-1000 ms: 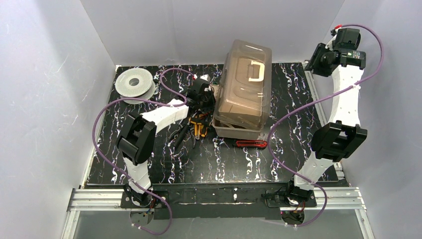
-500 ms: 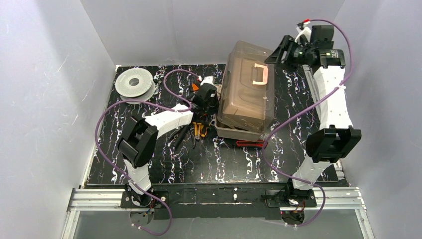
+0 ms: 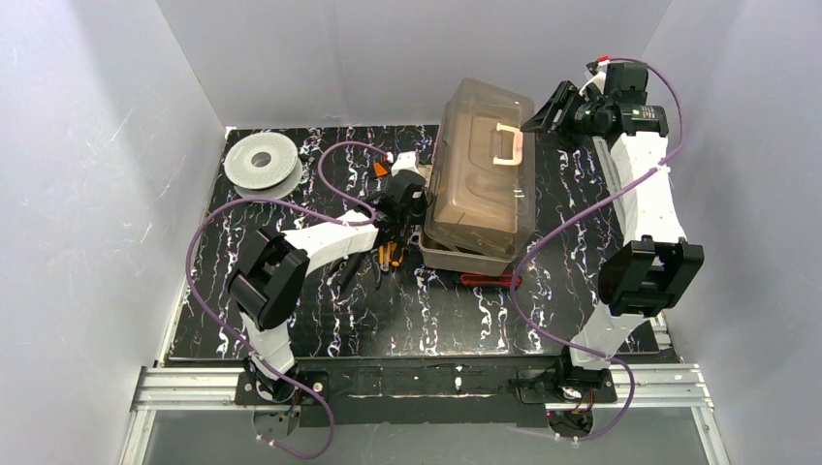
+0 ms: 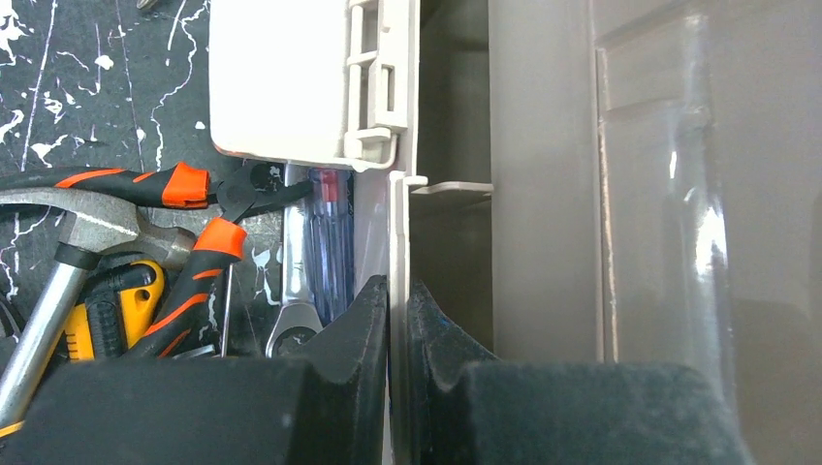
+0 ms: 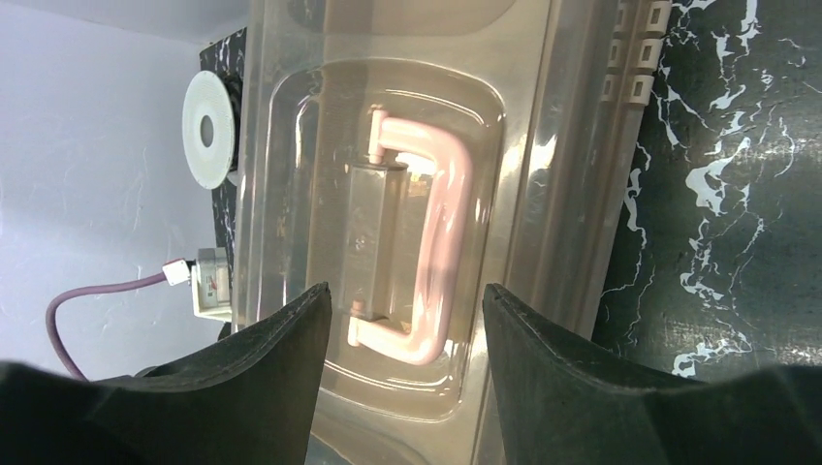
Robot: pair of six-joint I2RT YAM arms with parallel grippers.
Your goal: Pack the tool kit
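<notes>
The tool kit's tan toolbox (image 3: 482, 174) stands mid-table, its smoky translucent lid (image 5: 291, 145) tilted over the trays, the cream handle (image 5: 441, 223) on top. My left gripper (image 3: 417, 203) (image 4: 399, 291) is shut on a thin upright cream edge of the toolbox (image 4: 543, 194) at its left side. Loose tools lie beside it: orange-black pliers (image 4: 174, 184), a hammer (image 4: 87, 232), a silver wrench (image 4: 296, 310) and a blue screwdriver (image 4: 330, 242). My right gripper (image 3: 545, 116) (image 5: 407, 295) hovers open above the lid's back right, the handle showing between its fingers, touching nothing.
A round grey-white spool (image 3: 260, 162) lies at the back left. A red-handled tool (image 3: 490, 280) lies in front of the toolbox. More tools (image 3: 383, 254) are piled left of the box's front corner. Purple cables loop over both arms. Grey walls close three sides.
My right arm swung in from the back right corner to over the lid, and its jaws opened wider. My left gripper shifted slightly right and nearer, still clamped on the box's edge.
</notes>
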